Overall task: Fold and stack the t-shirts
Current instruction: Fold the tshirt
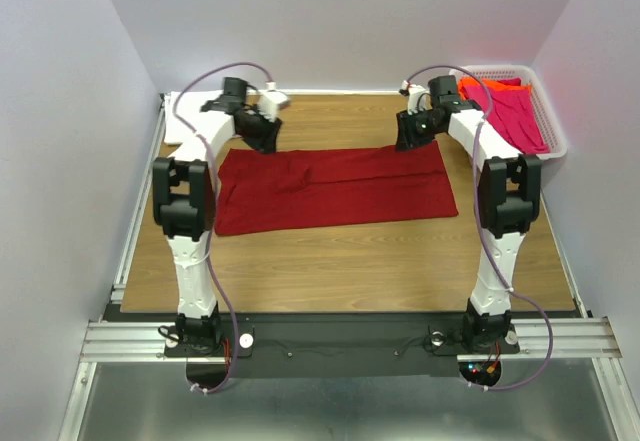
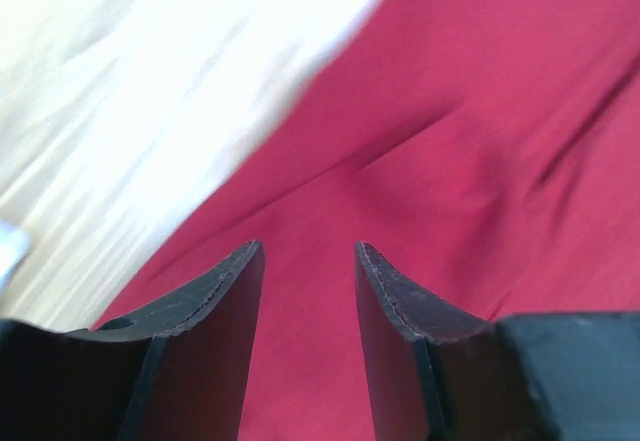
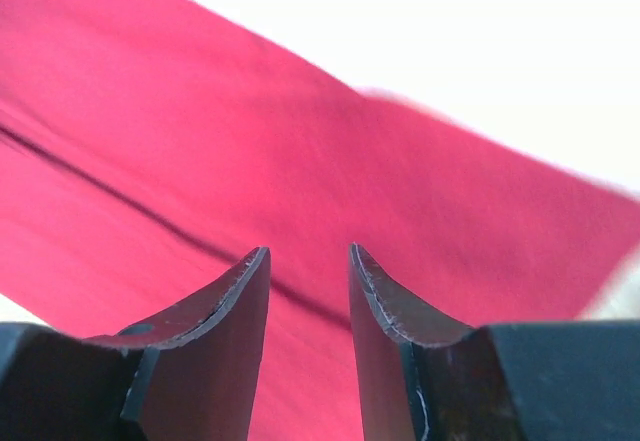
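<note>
The left claw (image 2: 307, 251) is open and holds nothing. It hangs over the 10 o'clock corner of the dark red t-shirt (image 1: 335, 189). The right claw (image 3: 308, 251) is open too, over the 2 o'clock corner. The shirt lies flat in a long strip in the middle of the tabletop (image 1: 350, 261). A pink shirt (image 1: 520, 116) and an orange shirt (image 1: 480, 89) sit in the basket (image 1: 556, 133) at 2 o'clock. If a finger snags the soft cloth, I think the fold could pull open.

Large t-shirt (image 1: 335, 189) lies midway on the table (image 1: 350, 271); basket (image 1: 557, 136) at its far-right corner — more t-shirts (image 1: 515, 111) inside.
</note>
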Robot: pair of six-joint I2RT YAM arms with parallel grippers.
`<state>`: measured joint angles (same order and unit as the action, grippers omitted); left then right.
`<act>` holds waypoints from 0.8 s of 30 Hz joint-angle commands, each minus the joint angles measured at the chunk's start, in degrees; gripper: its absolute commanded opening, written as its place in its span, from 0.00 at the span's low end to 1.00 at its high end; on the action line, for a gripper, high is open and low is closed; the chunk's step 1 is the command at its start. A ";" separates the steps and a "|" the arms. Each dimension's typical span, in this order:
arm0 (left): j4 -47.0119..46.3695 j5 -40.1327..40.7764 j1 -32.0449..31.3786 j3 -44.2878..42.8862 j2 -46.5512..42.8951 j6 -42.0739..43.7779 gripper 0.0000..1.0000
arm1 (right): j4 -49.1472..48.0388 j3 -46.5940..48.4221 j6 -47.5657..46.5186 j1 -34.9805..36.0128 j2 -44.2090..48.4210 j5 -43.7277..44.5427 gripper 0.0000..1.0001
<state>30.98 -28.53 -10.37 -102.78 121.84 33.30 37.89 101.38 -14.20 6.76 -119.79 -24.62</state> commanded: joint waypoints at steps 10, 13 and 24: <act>-3.02 -6.71 11.60 -0.49 -0.91 -6.66 0.51 | -7.47 21.13 20.78 12.12 -16.34 -16.16 0.44; -4.52 -6.71 11.60 -1.19 0.76 -8.77 0.51 | -9.84 23.33 25.77 14.41 -18.98 -17.74 0.46; -5.76 -7.15 11.51 -1.81 4.98 -10.01 0.51 | -16.62 25.88 37.48 19.42 -25.14 -21.43 0.54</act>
<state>26.28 -34.04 0.93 -102.78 127.39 23.99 26.00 124.90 18.35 24.97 -143.96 -43.62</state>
